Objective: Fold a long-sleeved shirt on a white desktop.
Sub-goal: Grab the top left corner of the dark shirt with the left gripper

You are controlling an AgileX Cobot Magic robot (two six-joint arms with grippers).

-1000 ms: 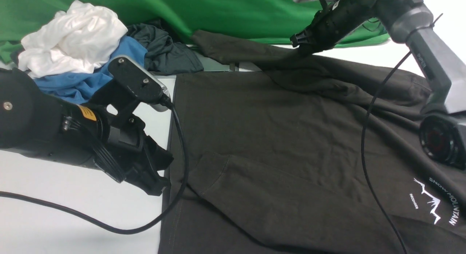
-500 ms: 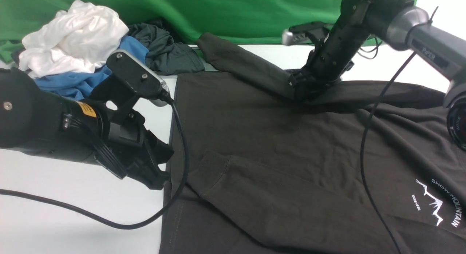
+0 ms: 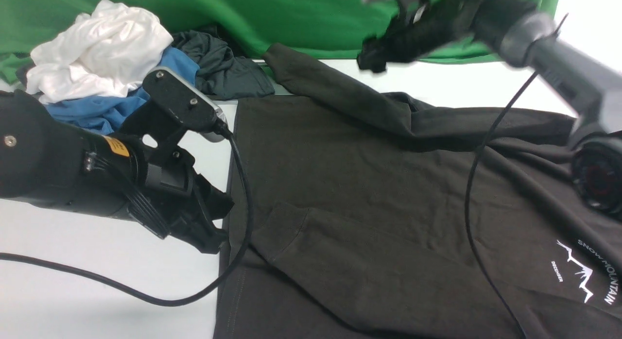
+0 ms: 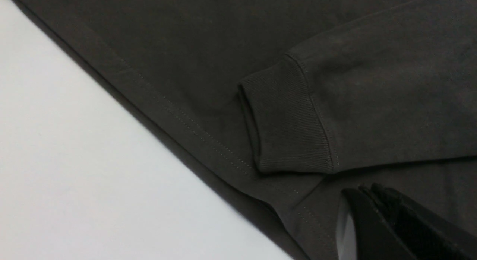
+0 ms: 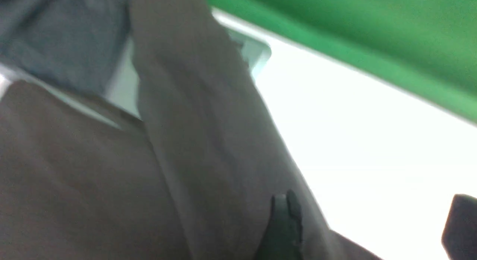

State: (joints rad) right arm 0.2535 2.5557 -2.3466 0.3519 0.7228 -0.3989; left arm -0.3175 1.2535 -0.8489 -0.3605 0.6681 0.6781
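The long-sleeved shirt lies spread over the white desktop, with its white logo at the right. One sleeve is folded across the body and ends in a ribbed cuff. The far sleeve lies slack along the back edge. My left gripper is shut and empty, hovering well above the shirt's left hem; its tips are just short of the cuff. My right gripper is blurred and raised at the back. It stands open, with only bright table between its fingers.
A heap of white, blue and dark grey garments sits at the back left. The green backdrop hangs behind. A silver-rimmed panel shows beside the far sleeve. Black cables trail over the table and shirt.
My right gripper brought the far sleeve down onto the shirt, opened, let it go and rose toward the backdrop. The sleeve now lies slack. The left arm has barely moved.
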